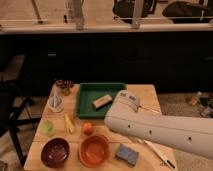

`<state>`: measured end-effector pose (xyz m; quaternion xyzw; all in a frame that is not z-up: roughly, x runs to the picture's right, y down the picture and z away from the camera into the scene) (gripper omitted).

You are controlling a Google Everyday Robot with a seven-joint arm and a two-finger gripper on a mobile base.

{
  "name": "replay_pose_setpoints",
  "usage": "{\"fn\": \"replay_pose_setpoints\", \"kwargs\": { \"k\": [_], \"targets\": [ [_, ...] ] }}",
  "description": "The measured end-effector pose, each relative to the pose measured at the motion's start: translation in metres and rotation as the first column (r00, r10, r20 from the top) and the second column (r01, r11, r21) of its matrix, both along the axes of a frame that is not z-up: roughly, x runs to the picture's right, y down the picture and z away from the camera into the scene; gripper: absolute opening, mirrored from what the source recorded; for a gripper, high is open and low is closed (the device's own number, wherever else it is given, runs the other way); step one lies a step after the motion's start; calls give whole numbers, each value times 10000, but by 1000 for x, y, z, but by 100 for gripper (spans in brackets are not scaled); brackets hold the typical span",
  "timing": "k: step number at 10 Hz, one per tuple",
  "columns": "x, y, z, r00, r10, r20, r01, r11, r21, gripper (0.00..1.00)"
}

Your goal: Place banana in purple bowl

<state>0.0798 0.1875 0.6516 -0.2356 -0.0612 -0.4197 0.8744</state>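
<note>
Step in hand: the approach, with the pick not yet made.

Purple bowl [55, 152], at the table's near-left corner: empty, glossy inside.
Orange bowl [94, 150], just right of the purple bowl: also empty.
Blue sponge [127, 154], further right again.
Banana [69, 124], just behind the purple bowl and a little to its right: lies flat on the table [150, 92], touched by nothing. A small orange fruit [87, 128] sits close on its right.

Arm [165, 130]: a white link crosses from the right, and its end is well right of and behind the purple bowl. The gripper itself is hidden by this link. Its jaws are spread wide and it carries nothing.

Green tray [87, 102], far behind the purple bowl: holds one tan block [101, 101].

Next move (judgement): swing left over the banana, descend, clamp across its slim middle, then lift and carry the short way forward into the purple bowl.
</note>
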Motion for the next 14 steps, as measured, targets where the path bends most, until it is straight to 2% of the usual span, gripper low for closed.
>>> {"fn": "replay_pose_setpoints", "kwargs": {
  "k": [4, 6, 8, 9, 11, 12, 13, 14],
  "targets": [
    [-2, -2, 4, 9997, -207, 138, 208, 9998, -24, 80],
    [-25, -19, 26, 9944, -785, 708, 794, 9968, -104, 80],
    [-52, -41, 49, 9813, -1467, 1242, 1498, 9886, -154, 80],
    [-75, -51, 59, 9671, -1941, 1646, 1988, 9800, -123, 80],
    [-105, -58, 67, 9406, -2623, 2157, 2696, 9630, -46, 80],
    [-121, -59, 70, 9231, -2972, 2441, 3066, 9519, -4, 80],
    [-142, -58, 74, 8956, -3426, 2839, 3560, 9345, 47, 80],
    [-156, -57, 77, 8769, -3668, 3106, 3828, 9238, 103, 80]
  ]
}}
